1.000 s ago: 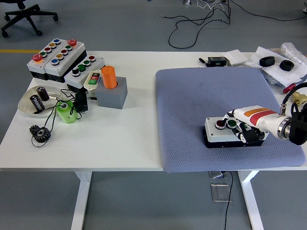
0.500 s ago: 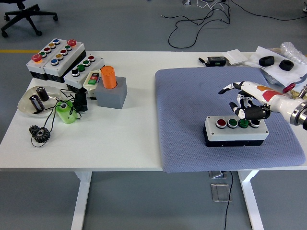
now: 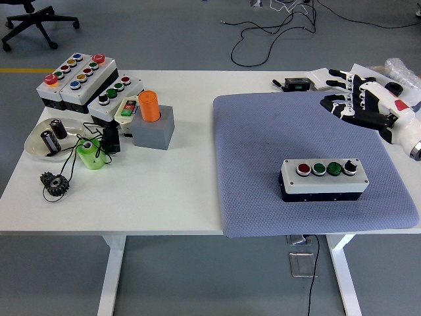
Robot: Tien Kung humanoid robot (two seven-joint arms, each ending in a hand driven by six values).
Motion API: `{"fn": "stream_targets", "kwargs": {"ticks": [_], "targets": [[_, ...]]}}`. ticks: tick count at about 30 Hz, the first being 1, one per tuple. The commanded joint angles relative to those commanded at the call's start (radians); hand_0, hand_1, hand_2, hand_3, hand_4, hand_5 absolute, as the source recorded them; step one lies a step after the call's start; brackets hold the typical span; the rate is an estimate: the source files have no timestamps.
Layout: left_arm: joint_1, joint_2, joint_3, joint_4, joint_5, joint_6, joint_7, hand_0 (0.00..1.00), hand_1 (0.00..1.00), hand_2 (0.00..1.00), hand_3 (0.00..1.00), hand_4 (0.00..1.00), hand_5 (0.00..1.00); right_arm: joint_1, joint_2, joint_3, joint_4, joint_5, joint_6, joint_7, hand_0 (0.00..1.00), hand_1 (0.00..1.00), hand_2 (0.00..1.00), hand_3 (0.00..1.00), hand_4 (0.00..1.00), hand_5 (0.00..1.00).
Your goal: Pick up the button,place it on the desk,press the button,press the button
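Observation:
A white button box with a black base [image 3: 322, 179] lies on the blue-grey mat [image 3: 263, 131] at the right. Its top carries a red button, two green buttons and a black knob. My right hand [image 3: 348, 95] is raised above the mat's far right corner, well clear of the box, with its fingers spread and holding nothing. My left arm is out of view.
Several other button boxes [image 3: 82, 82] stand at the far left. Near them are a grey block with an orange cylinder [image 3: 152, 118], a clear dish [image 3: 39, 141], a green part [image 3: 89, 155] and a black gear [image 3: 54, 182]. Small items lie at the far right corner [image 3: 375, 82].
My right hand has let go of the button box, risen and drawn back up and to the right. The box stays on the mat.

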Motion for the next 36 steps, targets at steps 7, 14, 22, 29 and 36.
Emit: {"fn": "stream_targets", "kwargs": {"ticks": [7,14,22,29,36], "targets": [[-0.001,0.000,0.007,0.000,-0.008,0.000,-0.002,0.600,0.540,0.502,0.446,0.265,0.975,-0.007,0.000,0.004,-0.010,0.292,-0.033,0.022,0.804,0.805,0.902,0.912,0.757,0.455],[-0.002,0.000,0.004,0.000,-0.007,0.001,-0.003,0.599,0.540,0.502,0.446,0.265,0.975,-0.007,0.002,0.005,-0.018,0.577,-0.052,0.026,0.809,0.823,0.893,0.903,0.747,0.466],[-0.002,-0.001,-0.014,0.000,0.013,0.001,0.001,0.600,0.541,0.502,0.447,0.265,0.975,-0.017,0.001,0.014,-0.031,0.605,-0.063,0.027,0.820,0.830,0.877,0.855,0.724,0.488],[-0.002,-0.001,-0.009,0.000,0.012,0.001,0.003,0.599,0.543,0.502,0.448,0.265,0.978,-0.037,0.007,0.051,-0.077,0.589,-0.068,0.034,0.823,0.832,0.877,0.846,0.720,0.494],[0.002,-0.002,-0.058,0.000,0.065,-0.002,0.015,0.599,0.541,0.502,0.448,0.264,0.974,-0.060,0.015,0.102,-0.148,0.582,-0.070,0.049,0.815,0.823,0.865,0.832,0.718,0.499]]}}
